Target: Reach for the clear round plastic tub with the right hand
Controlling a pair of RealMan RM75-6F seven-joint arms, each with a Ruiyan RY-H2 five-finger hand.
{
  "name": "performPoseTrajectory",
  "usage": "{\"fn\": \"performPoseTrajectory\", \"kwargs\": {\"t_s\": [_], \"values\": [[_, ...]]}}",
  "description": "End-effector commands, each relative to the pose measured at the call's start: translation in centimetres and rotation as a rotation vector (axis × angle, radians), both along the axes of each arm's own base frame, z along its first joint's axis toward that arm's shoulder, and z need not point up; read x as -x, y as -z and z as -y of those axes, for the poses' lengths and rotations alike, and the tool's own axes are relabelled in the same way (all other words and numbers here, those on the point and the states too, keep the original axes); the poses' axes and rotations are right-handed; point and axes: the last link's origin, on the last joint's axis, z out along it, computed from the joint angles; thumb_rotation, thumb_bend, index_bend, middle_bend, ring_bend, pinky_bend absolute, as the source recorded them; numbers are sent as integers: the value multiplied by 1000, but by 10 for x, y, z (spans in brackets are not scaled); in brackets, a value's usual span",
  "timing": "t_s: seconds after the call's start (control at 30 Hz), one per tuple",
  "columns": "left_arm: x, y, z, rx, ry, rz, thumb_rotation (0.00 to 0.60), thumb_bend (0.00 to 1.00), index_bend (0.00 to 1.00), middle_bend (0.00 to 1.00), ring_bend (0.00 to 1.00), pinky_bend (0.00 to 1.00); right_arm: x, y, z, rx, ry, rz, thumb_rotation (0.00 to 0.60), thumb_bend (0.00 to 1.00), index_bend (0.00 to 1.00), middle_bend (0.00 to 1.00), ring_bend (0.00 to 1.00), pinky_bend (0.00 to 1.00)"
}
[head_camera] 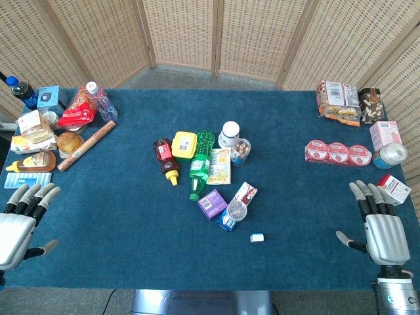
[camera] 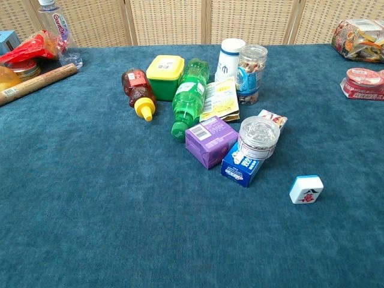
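The clear round plastic tub (head_camera: 236, 210) (camera: 258, 137) sits with its lid up on a small blue box (camera: 241, 165) at the near end of the central pile. My right hand (head_camera: 380, 223) is held flat above the table's near right corner, fingers spread and pointing away, holding nothing. It is far to the right of the tub. At the near left edge my left hand (head_camera: 23, 220) is also flat and empty, with its fingers apart. The chest view shows neither hand.
Around the tub lie a purple box (camera: 210, 140), a green bottle (camera: 188, 99), a yellow tub (camera: 164, 75), a brown sauce bottle (camera: 138, 92), a clear snack jar (camera: 252, 72) and a white bottle (camera: 229, 59). A mahjong tile (camera: 306, 189) lies near right. Groceries crowd both far corners.
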Motion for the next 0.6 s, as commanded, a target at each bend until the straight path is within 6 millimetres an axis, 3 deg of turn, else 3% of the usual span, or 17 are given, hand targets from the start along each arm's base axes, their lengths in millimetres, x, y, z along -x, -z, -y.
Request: {"fn": "performPoseTrajectory", "kwargs": {"t_s": [0.03,0.2,0.33,0.6], "values": [[0,0,0,-1,-3,-1,600,2,0,0,0,0,1,2,0,-7,2,0,600,0,0,0,0,0],[-1,-1,0,-4,-2,7,600,2,0,0,0,0,2,9,1,-33,9,6,600,0,0,0,0,0],[-1,-5,-1,-17,-1,12,600,2,0,0,0,0,1,26,4,-118,-2,42,600,0,0,0,0,0],[5,-7,-4,-34,-28,3,600,1,0,0,0,0,-9,66,33,-282,-68,93,600,0,0,0,0,0]]}}
